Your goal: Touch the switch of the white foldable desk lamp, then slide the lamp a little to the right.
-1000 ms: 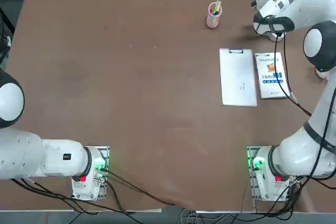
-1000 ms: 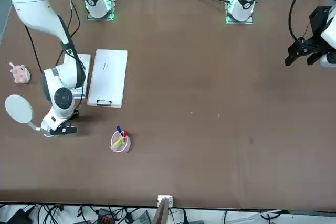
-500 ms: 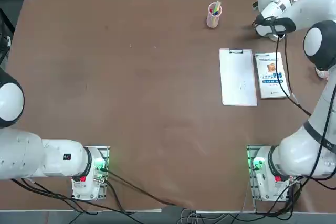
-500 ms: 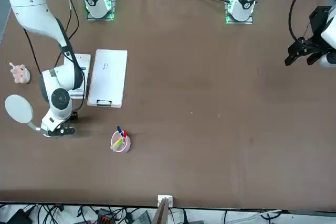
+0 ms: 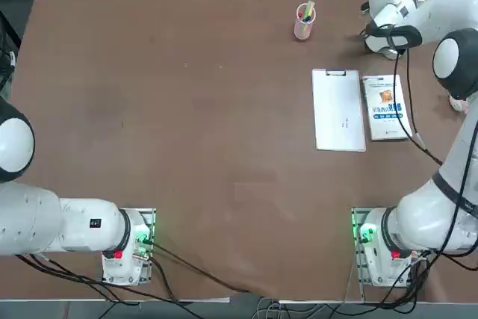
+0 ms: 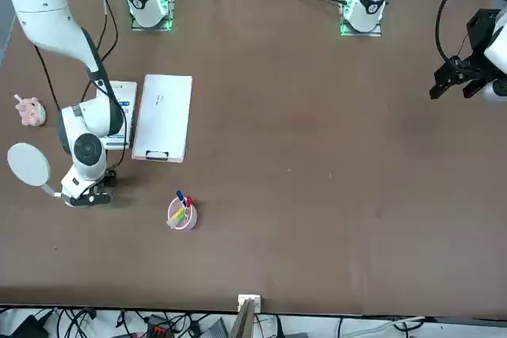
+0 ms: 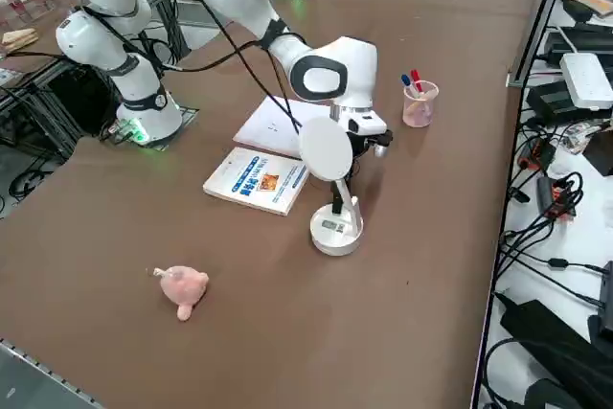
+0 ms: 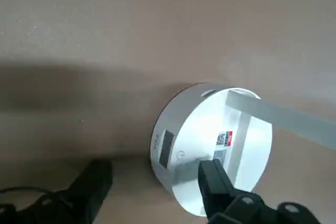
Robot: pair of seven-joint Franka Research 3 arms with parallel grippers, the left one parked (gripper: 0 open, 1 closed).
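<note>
the brown table (image 5: 187, 132) stretches wide under me, and my business is all at its far right corner. the clipboard (image 5: 338, 110) and the book (image 5: 385, 106) lie side by side nearer my base, flat and out of my way, so i judge i can leave them be. the lamp (image 7: 332, 189) stands beyond them near the right edge, on its round base (image 8: 212, 148), its disc head (image 7: 326, 148) tilted up on the thin arm. the pink pen cup (image 5: 304, 22) sits to the lamp's left, apart from it. my right gripper (image 8: 157, 179) hangs low just beside the base, fingers (image 8: 212, 179) spread as wide as they go and holding nothing, one of them over the base's edge. the switch mark (image 8: 180, 155) on the base lies between them, which i take as the reason i am lined up so: a touch first, the slide after.
</note>
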